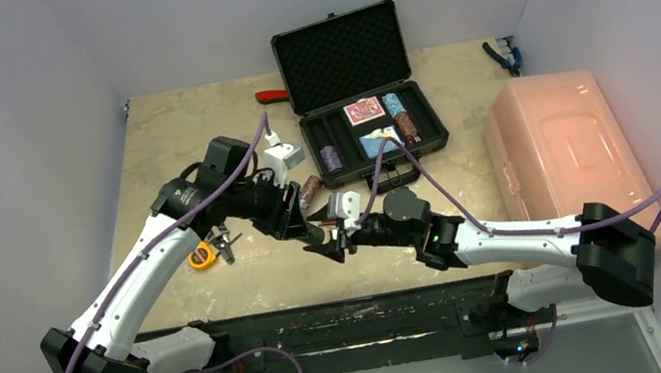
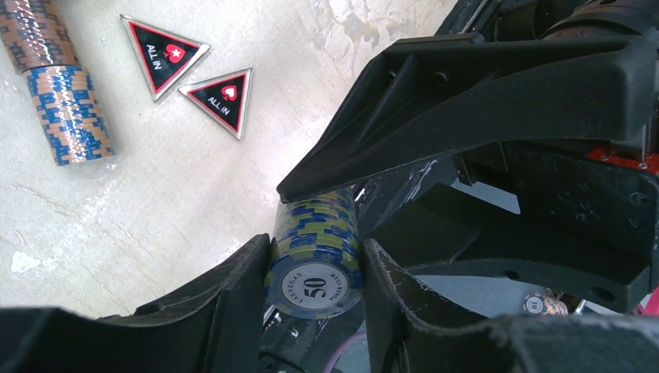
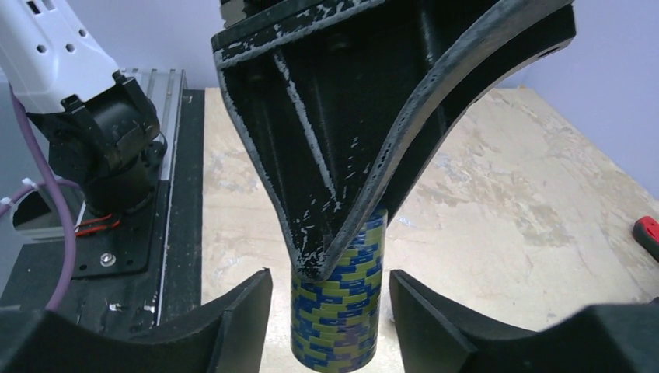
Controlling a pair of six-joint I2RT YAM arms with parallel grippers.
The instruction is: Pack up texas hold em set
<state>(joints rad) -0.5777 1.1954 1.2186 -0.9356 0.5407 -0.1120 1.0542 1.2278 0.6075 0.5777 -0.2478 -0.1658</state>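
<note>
A blue-and-yellow chip stack with a "50" face is clamped between the fingers of my left gripper, above the table near its front middle. My right gripper is open around the same stack, with a gap on each side. The two grippers meet tip to tip. The black briefcase stands open at the back and holds a red deck, a blue deck and chip stacks. A brown-and-blue stack and two triangular "ALL IN" markers lie on the table.
A large pink bin stands at the right. A yellow tape measure lies under the left arm. Red-handled pliers lie left of the case and blue-handled pliers at the back right corner.
</note>
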